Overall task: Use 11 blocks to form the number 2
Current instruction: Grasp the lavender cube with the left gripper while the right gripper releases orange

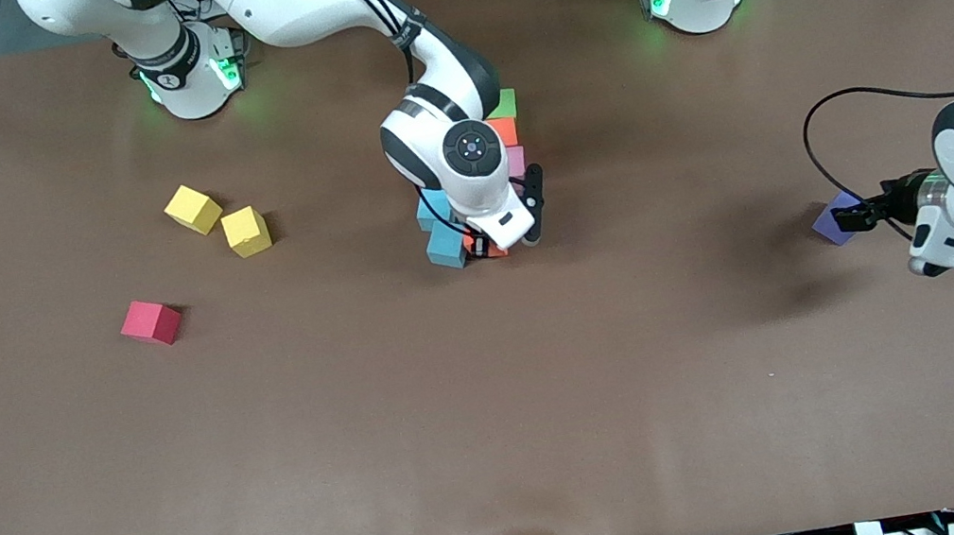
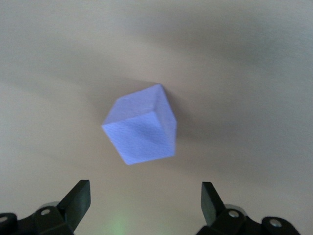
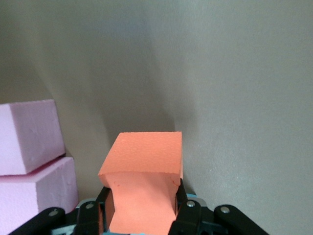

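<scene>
Right gripper (image 1: 489,249) is clamping an orange block (image 3: 146,169) low at the camera-near end of the part-built figure (image 1: 473,182), just beside a light blue block (image 1: 446,246); it should seat flush and square against its neighbours before letting go. Red block (image 1: 151,322) and two yellow cubes (image 1: 219,220) are lying well toward the right arm's end from that figure, out of the way. Left gripper (image 2: 144,200) is hovering spread wide, empty, by a purple block (image 2: 141,130) sitting toward the left arm's end.
</scene>
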`<state>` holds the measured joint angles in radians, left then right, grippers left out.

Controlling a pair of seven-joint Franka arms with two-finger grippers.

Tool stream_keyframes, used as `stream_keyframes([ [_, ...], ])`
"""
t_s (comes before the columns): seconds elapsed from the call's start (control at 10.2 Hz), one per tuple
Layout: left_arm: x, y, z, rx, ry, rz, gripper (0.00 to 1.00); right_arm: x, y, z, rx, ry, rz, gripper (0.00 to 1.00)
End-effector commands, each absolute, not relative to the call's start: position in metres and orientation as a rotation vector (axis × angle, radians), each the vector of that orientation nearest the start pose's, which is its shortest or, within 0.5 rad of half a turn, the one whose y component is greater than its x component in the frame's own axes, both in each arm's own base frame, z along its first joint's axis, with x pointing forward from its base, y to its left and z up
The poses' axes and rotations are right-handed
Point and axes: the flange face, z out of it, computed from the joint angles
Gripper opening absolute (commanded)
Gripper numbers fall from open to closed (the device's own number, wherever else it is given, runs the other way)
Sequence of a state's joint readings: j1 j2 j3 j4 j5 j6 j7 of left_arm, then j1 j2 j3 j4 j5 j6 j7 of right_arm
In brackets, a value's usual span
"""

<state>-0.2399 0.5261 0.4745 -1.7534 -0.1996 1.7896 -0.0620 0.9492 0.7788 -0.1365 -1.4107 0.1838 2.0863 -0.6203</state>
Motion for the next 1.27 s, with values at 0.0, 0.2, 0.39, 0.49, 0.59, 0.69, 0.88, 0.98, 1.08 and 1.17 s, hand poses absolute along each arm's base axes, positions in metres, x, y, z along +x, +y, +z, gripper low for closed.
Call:
stream_keyframes([
  [0.0,0.599,0.111,0.256,-2.991,-0.606,0.636,1.00,0.474,0.539,0.227,-2.390,-2.006,0.187,0.00],
  [0.2,0.609,0.116,0.253,-2.989,-0.645,0.524,1.00,0.473,0.538,0.225,-2.391,-2.020,0.196,0.00],
  [0.39,0.615,0.117,0.238,-2.947,-0.842,0.454,1.00,0.472,0.535,0.218,-2.395,-2.039,0.217,0.00],
  [0.49,0.614,0.117,0.235,-2.926,-0.916,0.444,1.00,0.472,0.534,0.217,-2.396,-2.052,0.221,0.00],
  [0.59,0.614,0.116,0.234,-2.923,-0.925,0.448,1.00,0.472,0.533,0.215,-2.398,-2.053,0.238,0.00],
  [0.69,0.608,0.118,0.228,-2.917,-0.935,0.472,1.00,0.472,0.532,0.215,-2.401,-2.066,0.240,0.00],
  [0.88,0.603,0.118,0.223,-2.907,-0.954,0.492,1.00,0.472,0.532,0.214,-2.405,-2.068,0.242,0.00],
  [0.98,0.600,0.119,0.221,-2.900,-0.965,0.501,1.00,0.472,0.531,0.212,-2.411,-2.063,0.247,0.00],
  [1.08,0.599,0.119,0.218,-2.898,-0.969,0.510,1.00,0.471,0.532,0.208,-2.410,-2.066,0.254,0.00],
  [1.17,0.596,0.118,0.213,-2.895,-0.978,0.524,1.00,0.471,0.531,0.205,-2.410,-2.066,0.259,0.00],
])
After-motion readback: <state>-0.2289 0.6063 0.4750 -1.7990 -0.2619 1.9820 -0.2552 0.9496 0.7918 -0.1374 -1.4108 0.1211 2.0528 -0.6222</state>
